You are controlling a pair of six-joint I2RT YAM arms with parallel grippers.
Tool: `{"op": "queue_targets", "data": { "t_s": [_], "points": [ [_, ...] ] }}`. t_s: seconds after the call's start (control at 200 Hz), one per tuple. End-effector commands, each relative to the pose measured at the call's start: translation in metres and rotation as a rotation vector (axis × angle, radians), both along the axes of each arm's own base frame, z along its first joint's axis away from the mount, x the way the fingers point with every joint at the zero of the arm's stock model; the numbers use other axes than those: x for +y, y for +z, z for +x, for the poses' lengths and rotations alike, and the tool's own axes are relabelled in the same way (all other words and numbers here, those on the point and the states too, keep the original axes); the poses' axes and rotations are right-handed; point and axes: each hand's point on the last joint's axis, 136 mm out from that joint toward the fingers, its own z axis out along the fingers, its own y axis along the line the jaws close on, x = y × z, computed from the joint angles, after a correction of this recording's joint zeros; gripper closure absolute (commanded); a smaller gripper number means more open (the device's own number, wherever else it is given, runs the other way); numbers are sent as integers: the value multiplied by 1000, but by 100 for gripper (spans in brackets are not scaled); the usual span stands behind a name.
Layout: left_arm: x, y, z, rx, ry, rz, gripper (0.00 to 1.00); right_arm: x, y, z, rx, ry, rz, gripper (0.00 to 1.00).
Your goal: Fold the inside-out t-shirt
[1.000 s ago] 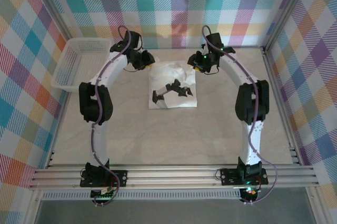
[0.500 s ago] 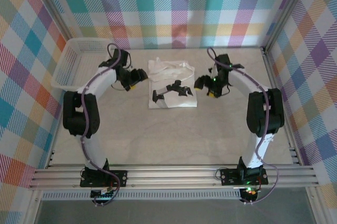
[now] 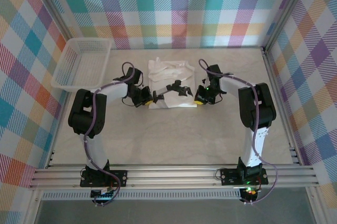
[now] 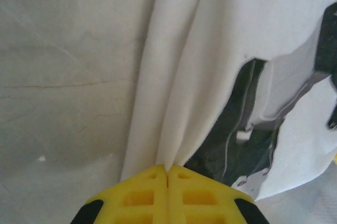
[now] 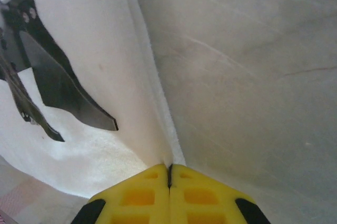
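The inside-out t-shirt (image 3: 168, 68) lies in the middle of the table as a folded white rectangle with dark shapes on its top face and a rumpled far edge. My left gripper (image 3: 150, 99) is shut on its near left corner. In the left wrist view the yellow fingertips (image 4: 137, 197) meet with a white fold of the t-shirt (image 4: 184, 76) pinched between them at my left gripper (image 4: 167, 170). My right gripper (image 3: 198, 100) is shut on the near right corner. In the right wrist view the t-shirt's (image 5: 105, 50) hem runs into my right gripper (image 5: 169, 168).
A white lattice basket (image 3: 79, 88) stands at the back left of the table. Metal frame rails (image 3: 274, 92) and checked walls close in both sides and the back. Bare pale tabletop (image 3: 174, 134) lies between the shirt and the arm bases.
Both grippers have left the shirt's far edge, swung down its sides to the near corners, and shut there. The far edge now lies rumpled.
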Motion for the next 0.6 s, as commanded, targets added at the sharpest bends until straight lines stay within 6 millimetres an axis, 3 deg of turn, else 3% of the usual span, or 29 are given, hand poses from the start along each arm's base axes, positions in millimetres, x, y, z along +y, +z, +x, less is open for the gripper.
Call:
{"op": "queue_targets", "data": {
  "t_s": [0.0, 0.095, 0.21, 0.245, 0.285, 0.305, 0.345, 0.39, 0.44, 0.52, 0.595],
  "points": [
    [1, 0, -34, 42, -27, -31, 100, -3, 18, -22, -6, 32, 5, 100],
    [1, -1, -82, 78, -58, -37, 100, -8, 21, -61, 22, 42, 32, 100],
    [-8, 6, -154, 139, -112, -48, 100, -14, 20, -132, 86, 45, 41, 100],
    [-12, 9, -173, 146, -132, -44, 89, -15, 20, -155, 103, 48, 39, 100],
    [-13, 11, -190, 148, -151, -29, 65, -16, 21, -178, 116, 50, 40, 100],
    [-12, 12, -197, 150, -155, -20, 55, -15, 23, -189, 115, 59, 47, 95],
    [-8, 17, -206, 147, -152, -7, 39, -15, 29, -203, 110, 55, 68, 75],
    [-3, 24, -210, 135, -133, 3, 28, -19, 40, -210, 91, 36, 77, 52],
    [3, 37, -208, 94, -109, 9, 18, -25, 55, -206, 33, 19, 55, 38],
    [4, 56, -196, 23, -83, 4, 13, -29, 80, -185, -82, -6, 24, 34],
    [2, 62, -178, -10, -76, 14, 11, -23, 87, -163, -114, -18, 15, 35]
  ]
}}
